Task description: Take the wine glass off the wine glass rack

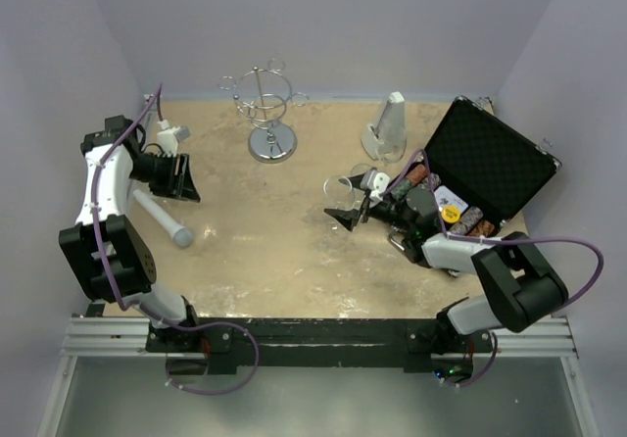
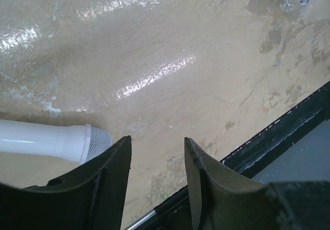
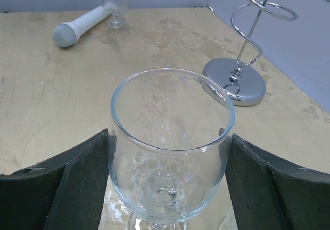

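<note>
Right gripper (image 3: 170,189) closed on the bowl of the clear stemmed wine glass (image 3: 170,137), with one black finger against each side and the rim upward and level. The glass is off the chrome wire wine glass rack (image 1: 269,114), well apart from it on its near-right side, above the tan stone-patterned table (image 1: 274,261). I cannot tell whether its foot rests on that surface. I judge the lift-off done and the set-down to be the step in hand. To do it well, I would hold the stem vertical and lower slowly until the foot sits flat. I would then part the jaws evenly so that neither finger drags the bowl, and draw back low and straight, away from the rack's round disc base. The grip should be light, since thin glass held at its widest part can slip or crack. Left gripper (image 2: 157,152) is near-left of the rack, with its jaws moderately apart and nothing between them, just beside a white microphone with a grey mesh head (image 2: 62,140). An open black case (image 1: 490,158) lies far right of the rack. I can read no brand, label or writing on any of these things in any view.
</note>
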